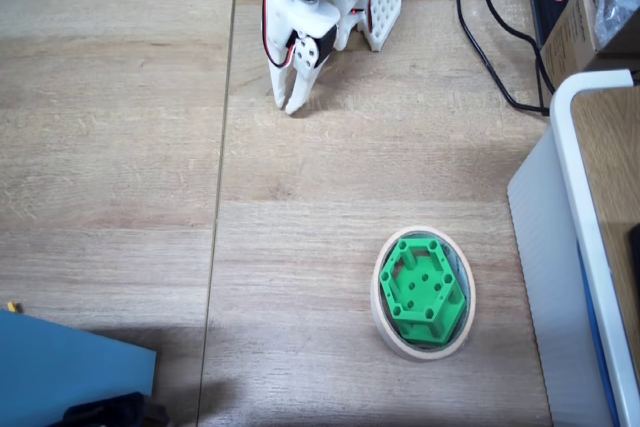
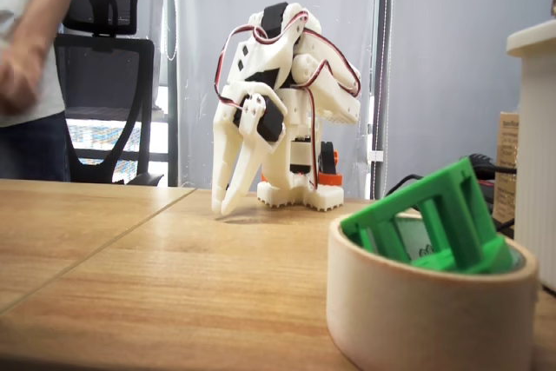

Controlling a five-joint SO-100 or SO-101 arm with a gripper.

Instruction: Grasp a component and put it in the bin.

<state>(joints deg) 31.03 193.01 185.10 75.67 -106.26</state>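
Your counter point(image 1: 110, 97) is pale wood planks, and the bin point(image 1: 380, 317), a cream tape ring, sits on it as your landmark. From the bin, the pincer point(image 1: 292, 102) lies well apart, up and to the left in the overhead fixed view, folded back near the arm's base, its fingers together on nothing, tips down near the wood. The component point(image 1: 422, 290) already rests inside the bin, so I judge no further carry is needed. It is bright green, hexagonal, with holes and posts, and it leans tilted against the ring's wall point(image 2: 434, 215).
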